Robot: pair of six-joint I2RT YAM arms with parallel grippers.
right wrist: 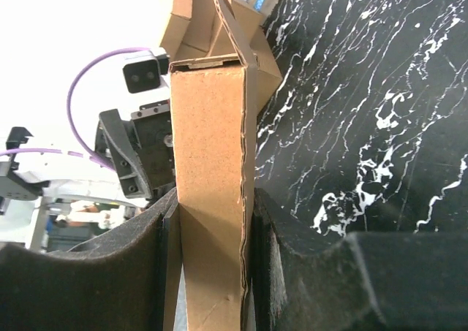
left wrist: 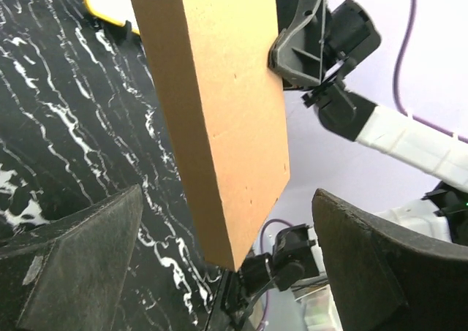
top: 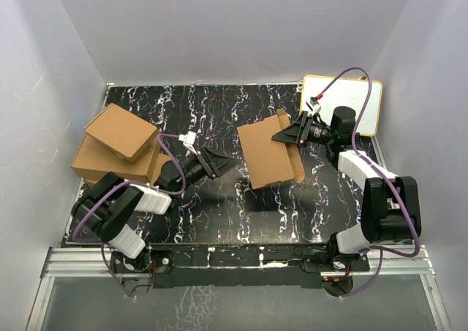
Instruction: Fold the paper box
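The paper box (top: 267,156) is a shallow brown cardboard mailer, held off the black marbled table at mid-right. My right gripper (top: 291,136) is shut on its right edge. In the right wrist view the box's narrow side (right wrist: 212,199) sits squeezed between both pads, with small flaps sticking out at the far end. My left gripper (top: 219,163) is open and empty, just left of the box and apart from it. In the left wrist view the box (left wrist: 219,119) hangs in front of the wide-open fingers (left wrist: 80,265).
Piled ready-made brown boxes (top: 117,145) lie at the table's left edge behind my left arm. A white board with a yellow rim (top: 344,101) lies at the back right. White walls enclose the table on three sides.
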